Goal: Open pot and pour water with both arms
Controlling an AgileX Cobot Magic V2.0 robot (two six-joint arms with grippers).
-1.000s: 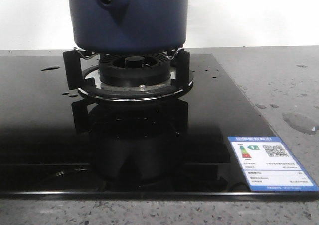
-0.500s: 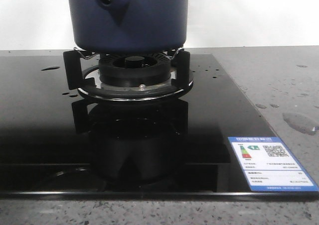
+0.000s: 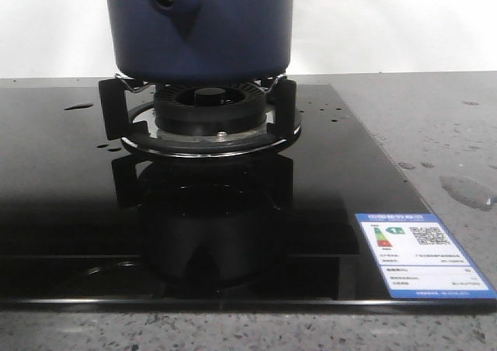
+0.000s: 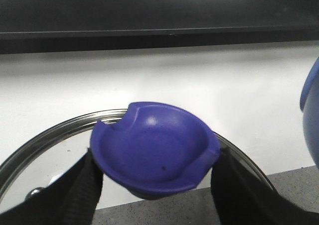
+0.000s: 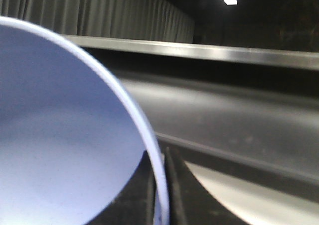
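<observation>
Front view: the pot [image 3: 200, 26] sits on the burner [image 3: 203, 112], water [image 3: 464, 189] puddled on the surface [image 3: 435, 133] to the burner's right. The left hand [image 4: 154, 185] grips a lid knob [image 4: 154, 148]; the right hand [image 5: 162, 185] pinches a pale bowl's rim [image 5: 149, 150].

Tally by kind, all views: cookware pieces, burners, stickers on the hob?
Pot: 1
Glass lid with blue knob: 1
Pale blue bowl: 1
Gas burner: 1
Energy label sticker: 1
Total: 5
</observation>
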